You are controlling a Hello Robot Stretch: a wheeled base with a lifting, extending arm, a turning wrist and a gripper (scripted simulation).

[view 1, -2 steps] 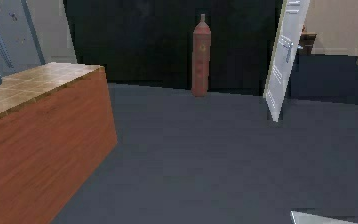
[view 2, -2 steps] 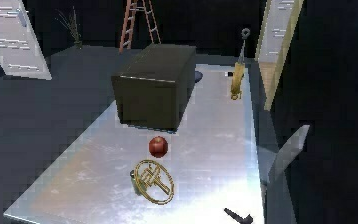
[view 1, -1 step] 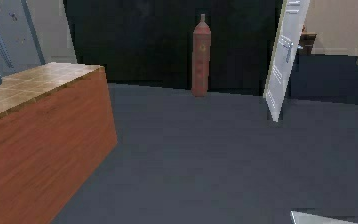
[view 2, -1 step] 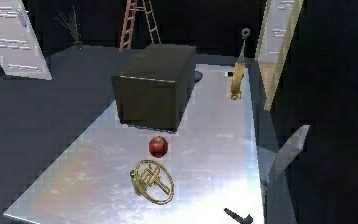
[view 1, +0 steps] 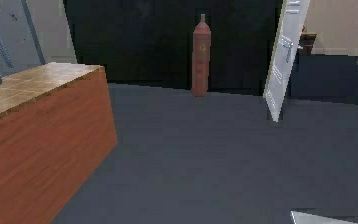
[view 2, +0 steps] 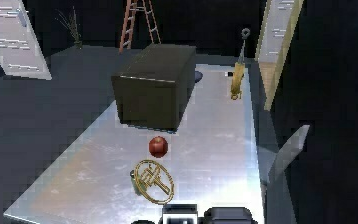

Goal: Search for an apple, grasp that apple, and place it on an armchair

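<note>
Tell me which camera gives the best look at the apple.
The arm side view. There the apple is a small red ball lying on the metal table, between a dark box and a gold ornament, unobstructed. The forward view faces a wooden counter, a tall red vase and a white door.

FORWARD AND SIDE: The forward view looks ahead and slightly down across dark grey floor (view 1: 217, 160) to a tall red-brown cylinder (view 1: 200, 55). The arm side view looks steeply down, close over a pale silvery metal table (view 2: 97, 165). Whether the white panelled door (view 1: 283, 70) at the forward view's right is the white door (view 2: 17, 40) at the arm side view's left cannot be told.
</note>
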